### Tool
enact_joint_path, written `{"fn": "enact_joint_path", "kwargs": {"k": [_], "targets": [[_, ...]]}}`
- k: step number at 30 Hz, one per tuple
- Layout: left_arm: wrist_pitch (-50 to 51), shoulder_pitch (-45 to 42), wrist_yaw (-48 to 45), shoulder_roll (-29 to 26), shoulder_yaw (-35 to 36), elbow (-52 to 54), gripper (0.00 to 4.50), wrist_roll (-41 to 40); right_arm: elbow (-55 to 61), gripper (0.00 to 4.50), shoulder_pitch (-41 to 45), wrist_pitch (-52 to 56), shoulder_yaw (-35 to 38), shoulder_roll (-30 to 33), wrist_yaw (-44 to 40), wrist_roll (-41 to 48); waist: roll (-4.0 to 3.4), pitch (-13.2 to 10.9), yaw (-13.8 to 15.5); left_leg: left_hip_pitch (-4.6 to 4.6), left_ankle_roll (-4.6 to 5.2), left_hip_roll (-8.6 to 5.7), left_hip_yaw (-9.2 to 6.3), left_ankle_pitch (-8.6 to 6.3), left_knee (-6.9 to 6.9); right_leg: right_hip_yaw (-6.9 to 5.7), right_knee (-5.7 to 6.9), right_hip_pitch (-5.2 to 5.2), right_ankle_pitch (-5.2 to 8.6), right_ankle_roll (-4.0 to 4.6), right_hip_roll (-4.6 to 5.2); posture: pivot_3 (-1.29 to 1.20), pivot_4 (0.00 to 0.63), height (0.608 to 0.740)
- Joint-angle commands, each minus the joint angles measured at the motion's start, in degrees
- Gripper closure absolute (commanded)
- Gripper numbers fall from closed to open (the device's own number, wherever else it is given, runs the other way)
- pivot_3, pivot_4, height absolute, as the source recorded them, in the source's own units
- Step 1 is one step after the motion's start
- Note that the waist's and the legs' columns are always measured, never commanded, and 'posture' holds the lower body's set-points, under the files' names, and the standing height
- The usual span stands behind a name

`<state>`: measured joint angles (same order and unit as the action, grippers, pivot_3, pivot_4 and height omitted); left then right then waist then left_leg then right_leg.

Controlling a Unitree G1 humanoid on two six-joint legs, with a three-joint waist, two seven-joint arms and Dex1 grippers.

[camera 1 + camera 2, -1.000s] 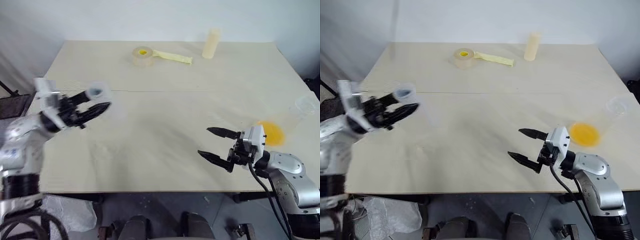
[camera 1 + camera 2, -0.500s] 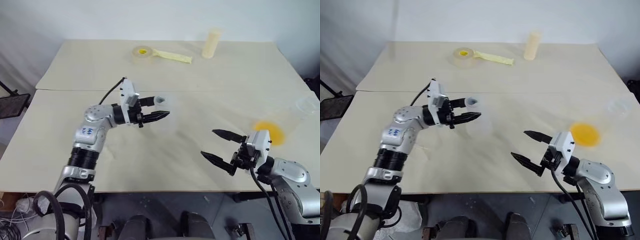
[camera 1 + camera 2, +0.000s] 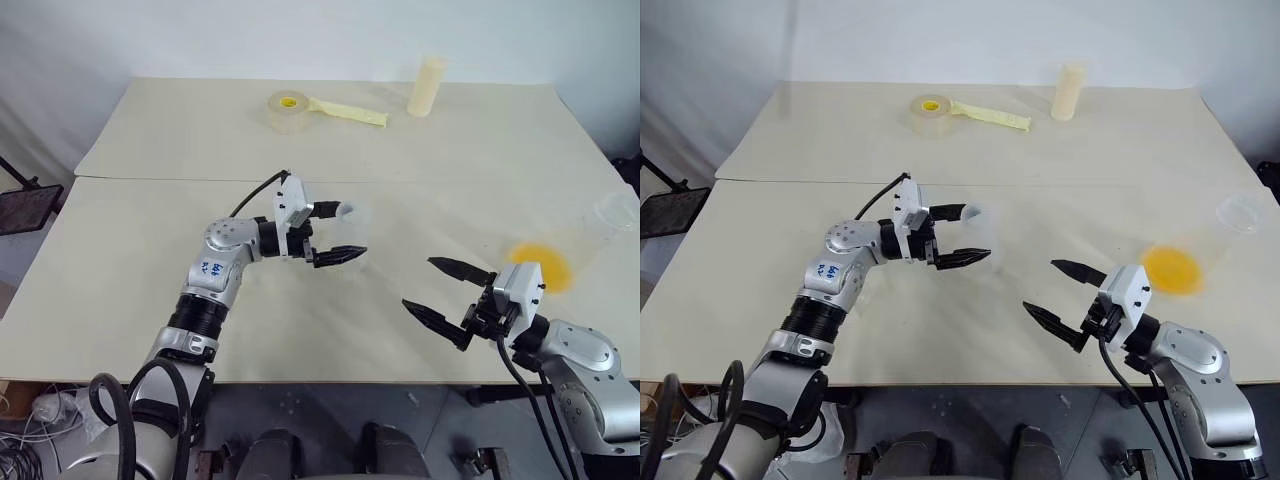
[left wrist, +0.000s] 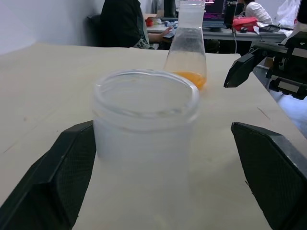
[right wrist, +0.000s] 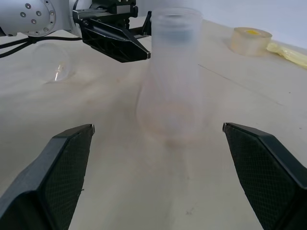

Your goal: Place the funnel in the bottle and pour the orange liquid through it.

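While upright, bottle (image 4: 146, 143) empty.

The left arm's (image 3: 225, 262) grey shell carries a small blue marking near the elbow, which looks like a few characters but is too small to read. The tape roll (image 3: 286, 111), the cream cylinder (image 3: 426, 87) and the bottle (image 4: 145, 143) show no readable print.
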<state>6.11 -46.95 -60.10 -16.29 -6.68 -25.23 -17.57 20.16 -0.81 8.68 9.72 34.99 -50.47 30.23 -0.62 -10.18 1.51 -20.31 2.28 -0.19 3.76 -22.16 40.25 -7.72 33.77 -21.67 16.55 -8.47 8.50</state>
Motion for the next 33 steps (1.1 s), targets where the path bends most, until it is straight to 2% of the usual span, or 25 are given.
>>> {"fn": "enact_joint_path", "kwargs": {"k": [1,17,25,33], "targets": [[2.1,0.4,0.5,-0.9,1.6,3.8,0.06,-0.9,1.5,0.0,0.1,-1.5,1.3,0.0,0.0,0.1,0.0,0.0,0.0,0.0,0.0,0.0,0.0,0.0,0.0,0.0,0.0,0.0,0.0,0.0,0.0,0.0,0.15,0.74],[8.5,1.5,4.0,-1.2,4.6,6.5,0.06,-1.6,0.0,0.0,0.2,-3.1,1.3,0.1,-1.4,-0.1,0.0,0.0,0.0,0.0,0.0,0.0,-0.05,0.0,0.03,0.0,0.02,0.01,0.0,0.0,0.0,0.0,0.15,0.74],[9.8,3.5,3.0,-4.9,5.7,8.8,0.06,-1.8,1.4,0.0,-1.1,-3.3,1.5,0.2,-1.1,0.3,0.0,0.0,-0.1,0.01,0.0,0.01,-0.05,0.0,0.03,0.0,0.03,0.01,0.0,0.0,0.0,0.0,0.15,0.74],[12.3,3.3,3.5,-13.0,11.3,11.3,0.06,-3.5,1.7,0.0,-0.9,-2.7,1.6,0.8,-1.5,0.6,0.0,0.0,-0.1,0.02,0.0,0.02,-0.06,0.0,0.03,0.0,0.05,0.01,0.0,0.0,0.0,0.0,0.15,0.74]]}}
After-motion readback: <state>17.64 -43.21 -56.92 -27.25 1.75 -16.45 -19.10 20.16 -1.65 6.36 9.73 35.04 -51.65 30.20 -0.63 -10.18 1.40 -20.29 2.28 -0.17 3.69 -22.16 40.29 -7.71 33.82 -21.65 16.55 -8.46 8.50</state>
